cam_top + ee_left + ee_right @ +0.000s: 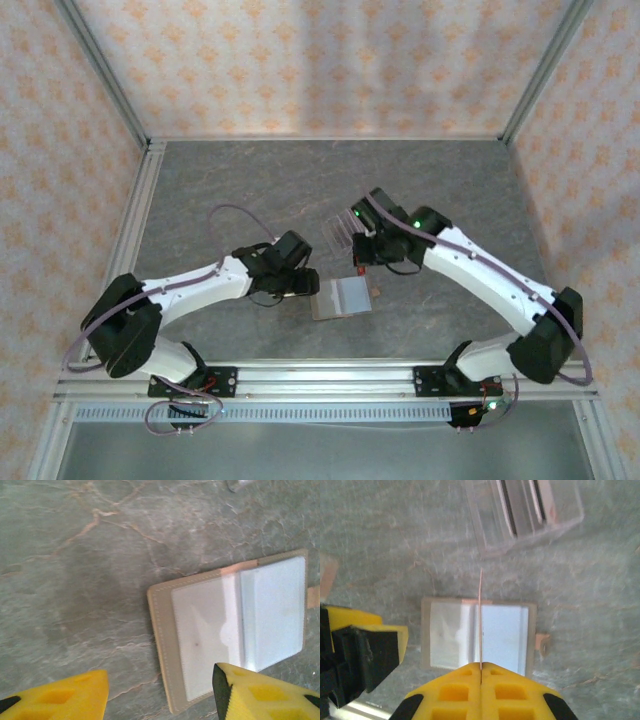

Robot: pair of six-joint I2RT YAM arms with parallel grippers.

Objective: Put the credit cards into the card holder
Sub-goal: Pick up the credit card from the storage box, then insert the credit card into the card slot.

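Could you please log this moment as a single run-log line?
left gripper: open, near card holder | right gripper: shut on credit card, edge-on over open card holder

My left gripper point(306, 284) sits low just left of the card holder point(342, 298), which lies open and flat toward the near side of the grey table point(200, 180). My right gripper point(366, 262) hangs over its far right corner. The clear stand point(340, 232) sits just beyond.

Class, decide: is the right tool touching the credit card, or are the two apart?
Touching. The right wrist view shows the credit card, seen edge-on, clamped between the two halves of the shut right tool.
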